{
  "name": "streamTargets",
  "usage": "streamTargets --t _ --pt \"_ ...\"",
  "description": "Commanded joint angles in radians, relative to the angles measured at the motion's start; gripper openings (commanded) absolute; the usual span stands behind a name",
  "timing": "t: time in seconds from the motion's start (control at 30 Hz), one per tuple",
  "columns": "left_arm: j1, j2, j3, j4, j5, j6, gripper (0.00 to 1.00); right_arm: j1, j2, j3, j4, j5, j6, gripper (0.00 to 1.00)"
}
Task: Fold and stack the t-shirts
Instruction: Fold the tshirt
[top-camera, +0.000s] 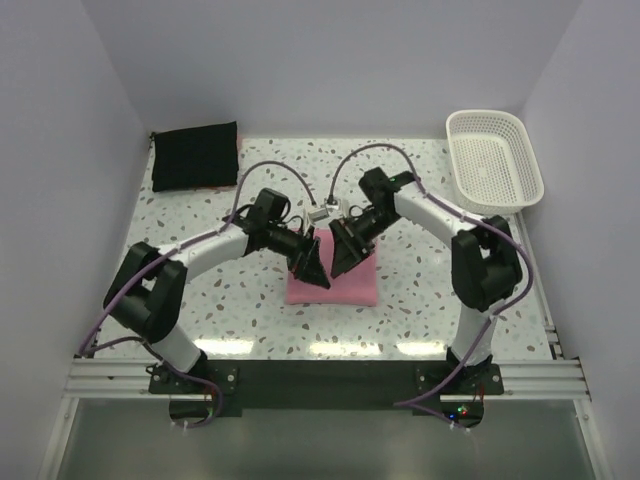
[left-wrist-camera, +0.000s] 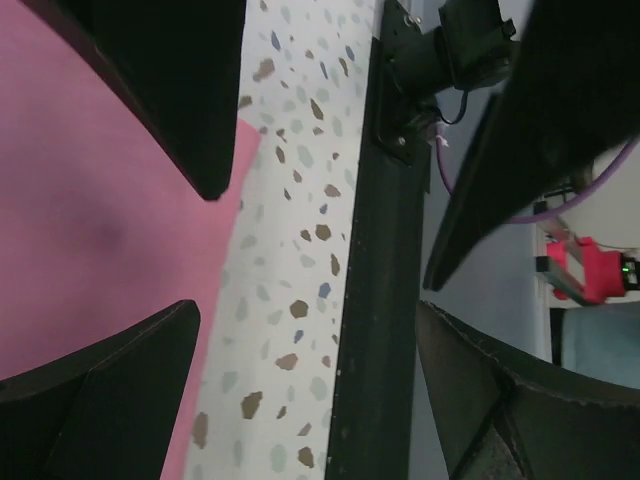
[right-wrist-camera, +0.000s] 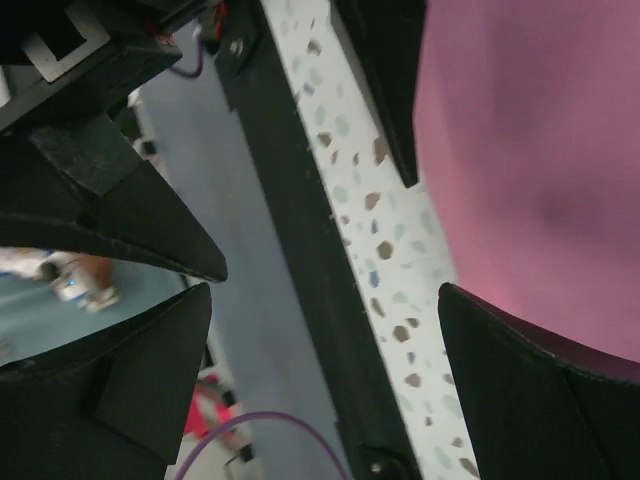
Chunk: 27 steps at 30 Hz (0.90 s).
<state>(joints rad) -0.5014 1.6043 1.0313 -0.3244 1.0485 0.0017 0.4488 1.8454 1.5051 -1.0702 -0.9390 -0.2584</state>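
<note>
From above, the left claw (top-camera: 315, 272) and the right claw (top-camera: 340, 262) hang tip to tip, nearly touching, over the middle of the folded pink t-shirt (top-camera: 340, 290). The shirt is a neat rectangle that spreads out under the claws. Both claws stand wide open, with the tips well above the cloth. The black garment (top-camera: 195, 156), folded flat, lies well away, beyond and to the left of the left claw at the far corner of the speckled table (top-camera: 420, 290). A white basket (top-camera: 494, 160) sits well off, beyond and to the right of the right claw.

On the left wrist, the left claw (left-wrist-camera: 308, 305) is spread wide with nothing between its fingers. The pink t-shirt (left-wrist-camera: 90, 230) lies under one finger, bare table (left-wrist-camera: 290, 250) fills the gap, and a black rail (left-wrist-camera: 365, 300) runs past the other finger.

On the right wrist, the right claw (right-wrist-camera: 325, 290) is likewise spread wide and holds nothing. The pink t-shirt (right-wrist-camera: 540, 150) lies beneath one finger, with speckled table (right-wrist-camera: 380, 250) and the black rail (right-wrist-camera: 300, 250) in the gap.
</note>
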Motion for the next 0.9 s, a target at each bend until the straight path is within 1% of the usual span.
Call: streamTargets --t 0.0,0.07,0.13,0.17,0.27,0.3,0.4,0.43,0.5,0.57,0.63,0.67,0.73,0.77,0.8,0.87 --pt "-0.022 0.048 -0.083 0.186 0.143 -0.225 0.94 0.048 0.063 -0.093 -0.051 -0.187 0.021 0.99" --pt "-0.037 0.071 -0.111 0.231 0.145 -0.259 0.95 0.064 0.103 -0.134 -0.045 -0.188 0.007 0.99" --pt "-0.034 0.121 -0.137 0.234 0.148 -0.261 0.95 0.062 0.138 -0.189 -0.016 -0.17 0.013 0.99" --pt "-0.035 0.144 -0.137 0.214 0.145 -0.22 0.95 0.06 0.17 -0.216 0.033 -0.131 0.019 0.99" --pt "-0.02 0.248 -0.109 0.085 0.101 -0.093 0.95 0.033 0.215 -0.262 0.119 -0.054 0.056 0.99" --pt "-0.009 0.302 -0.097 0.049 0.076 -0.062 0.95 0.021 0.227 -0.27 0.124 -0.043 0.053 0.99" --pt "0.058 0.383 -0.097 -0.031 0.059 0.029 0.95 -0.053 0.271 -0.296 0.112 0.0 0.013 0.99" --pt "0.096 0.399 -0.094 -0.053 0.054 0.05 0.95 -0.07 0.279 -0.304 0.108 0.011 0.004 0.99" --pt "0.127 0.424 -0.085 -0.122 0.048 0.125 0.95 -0.096 0.294 -0.328 0.107 0.044 -0.011 0.99" --pt "0.152 0.421 -0.08 -0.182 0.053 0.196 0.96 -0.125 0.302 -0.335 0.104 0.04 -0.01 0.99" --pt "0.153 0.385 -0.073 -0.243 0.059 0.245 0.96 -0.127 0.281 -0.326 0.082 0.055 -0.024 0.99" --pt "0.153 0.369 -0.068 -0.269 0.059 0.298 0.96 -0.127 0.266 -0.316 0.063 0.057 -0.028 0.99" --pt "0.153 0.298 -0.053 -0.35 0.061 0.354 0.97 -0.128 0.223 -0.289 0.001 0.054 -0.077 0.99" --pt "0.155 0.246 -0.036 -0.375 0.062 0.391 0.98 -0.127 0.209 -0.236 -0.089 0.051 -0.103 0.99" --pt "0.155 0.221 -0.024 -0.393 0.058 0.402 0.98 -0.127 0.193 -0.199 -0.127 0.051 -0.148 0.99" --pt "0.155 0.172 0.002 -0.415 0.053 0.388 0.99 -0.133 0.152 -0.117 -0.184 0.026 -0.156 0.99"
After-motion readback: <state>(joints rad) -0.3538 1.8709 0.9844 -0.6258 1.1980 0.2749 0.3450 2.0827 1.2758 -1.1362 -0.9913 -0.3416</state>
